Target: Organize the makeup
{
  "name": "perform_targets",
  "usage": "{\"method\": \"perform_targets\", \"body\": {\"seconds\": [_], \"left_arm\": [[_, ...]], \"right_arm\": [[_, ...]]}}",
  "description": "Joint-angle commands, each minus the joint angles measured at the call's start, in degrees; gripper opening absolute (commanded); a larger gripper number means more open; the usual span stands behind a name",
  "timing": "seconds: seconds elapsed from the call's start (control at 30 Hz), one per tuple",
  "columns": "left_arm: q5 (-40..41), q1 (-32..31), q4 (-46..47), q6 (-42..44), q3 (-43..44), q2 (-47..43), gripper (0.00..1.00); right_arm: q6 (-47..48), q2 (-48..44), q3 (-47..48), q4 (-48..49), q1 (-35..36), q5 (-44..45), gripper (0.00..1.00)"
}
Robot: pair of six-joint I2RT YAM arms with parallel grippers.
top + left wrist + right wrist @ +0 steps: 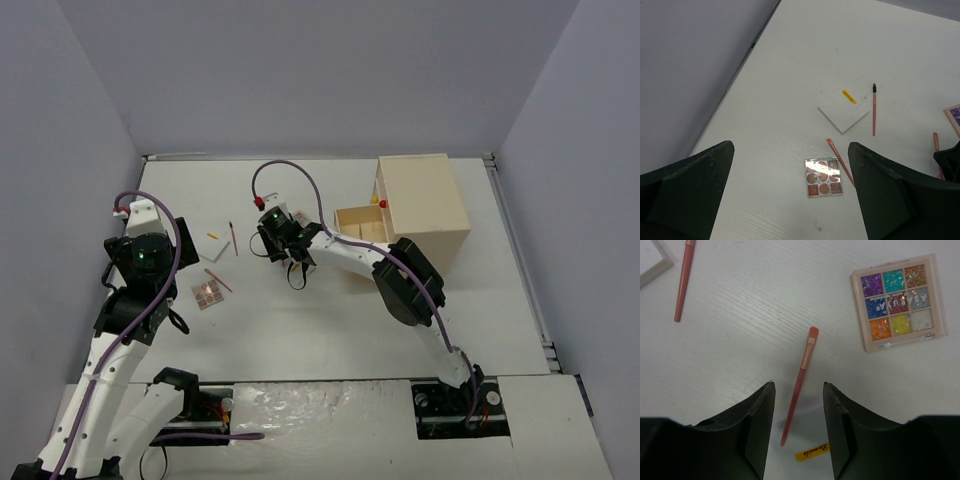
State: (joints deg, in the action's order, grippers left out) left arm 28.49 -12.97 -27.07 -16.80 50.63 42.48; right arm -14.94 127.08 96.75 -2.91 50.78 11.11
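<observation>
In the right wrist view, the right gripper (798, 386) hangs over a thin pink makeup brush (801, 375) at lower centre. Its fingers are parted, one on each side of the handle, and neither touches it. The brush lies with its handle end on a white box, its long axis running almost straight up the frame. The orange tip leans slightly to the upper right, toward the colourful eyeshadow palette (898, 301). It looks light, stiff and smooth, likely to roll or skid, so I'd pinch mid-handle, across the shaft and clear of the soft tip. The left gripper (790, 150) is spread wide, holding nothing.
</observation>
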Motion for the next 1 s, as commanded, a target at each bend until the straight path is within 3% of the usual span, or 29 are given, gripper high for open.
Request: {"method": "perform_targets", "body": {"seconds": [0.0,0.17,0.4,0.57,0.77,0.97], "left_arm": [[0.01,0.64,2.28,-0.72,2.54,0.63,0.97],[-0.02,0.66,2.20,-0.79,2.54,0.76,0.97],[-0.10,0.84,2.20,-0.87,2.54,0.76,0.97],[-0.30,0.84,2.21,-0.87,2.54,0.87,0.97],[-1.69,0.84,2.21,-0.88,2.77,2.16,0.97],[-5.57,0.93,0.76,-0.92,4.02,6.06,0.97]], "right_arm": [[0.00,1.23,2.30,4.46,0.70,-0.41,0.38],[-0.17,2.99,1.79,4.84,0.72,-0.48,0.28],[0.52,0.52,0.19,5.15,0.98,0.70,0.00],[2.88,-7.07,-1.17,5.12,1.96,2.51,0.00],[5.93,-23.45,-7.85,5.20,1.47,9.90,0.00],[5.43,-37.00,-18.74,4.12,-3.77,10.52,0.00]]}}
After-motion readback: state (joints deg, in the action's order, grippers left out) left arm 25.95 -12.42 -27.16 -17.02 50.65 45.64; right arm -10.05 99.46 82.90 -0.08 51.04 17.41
